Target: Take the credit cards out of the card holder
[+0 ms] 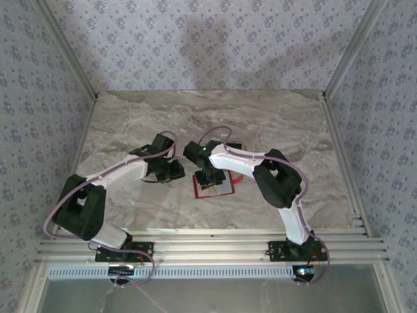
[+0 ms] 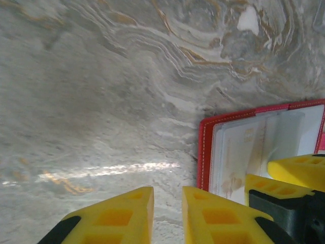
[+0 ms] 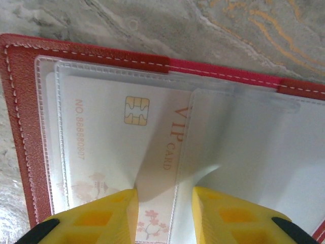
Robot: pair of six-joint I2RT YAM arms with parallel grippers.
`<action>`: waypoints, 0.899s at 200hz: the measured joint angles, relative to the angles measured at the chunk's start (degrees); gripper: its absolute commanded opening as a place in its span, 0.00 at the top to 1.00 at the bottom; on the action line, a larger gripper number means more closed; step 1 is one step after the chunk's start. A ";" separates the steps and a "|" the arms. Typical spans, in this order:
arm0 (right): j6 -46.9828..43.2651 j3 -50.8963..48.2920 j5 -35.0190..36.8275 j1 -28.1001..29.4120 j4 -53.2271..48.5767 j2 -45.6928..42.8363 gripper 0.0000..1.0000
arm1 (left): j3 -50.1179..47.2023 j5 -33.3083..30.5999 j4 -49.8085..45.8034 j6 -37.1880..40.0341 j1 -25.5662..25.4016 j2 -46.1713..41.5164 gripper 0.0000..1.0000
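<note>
Grey-beige marbled tabletop [image 1: 273, 117] spreading wide, glare streaking across it. Pale wallpaper walls [image 1: 195, 39] with small flower pattern closing in on three sides, soft shadows falling on back one. Aluminium rails [image 1: 215, 242] running along near edge.

The credit card [image 3: 101, 152] reads "VIP CARD" and a number starting "NO.8888".

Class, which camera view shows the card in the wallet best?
Right wrist: the card is close up, chip and VIP lettering readable. Left wrist shows it faintly, far right. From above, the wallet is too small for detail.
</note>
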 measured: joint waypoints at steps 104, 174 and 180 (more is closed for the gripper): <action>0.00 -2.51 0.68 -2.27 -1.40 -3.10 0.65 | 2.25 4.42 7.85 -5.73 -6.10 8.66 0.84; 0.04 -4.81 1.70 -3.85 -1.75 -5.62 0.63 | 3.50 5.88 8.98 -6.56 -7.50 11.72 0.84; 0.04 -5.03 1.73 -4.07 -1.66 -6.08 0.63 | 3.50 5.97 8.90 -6.56 -7.61 11.91 0.84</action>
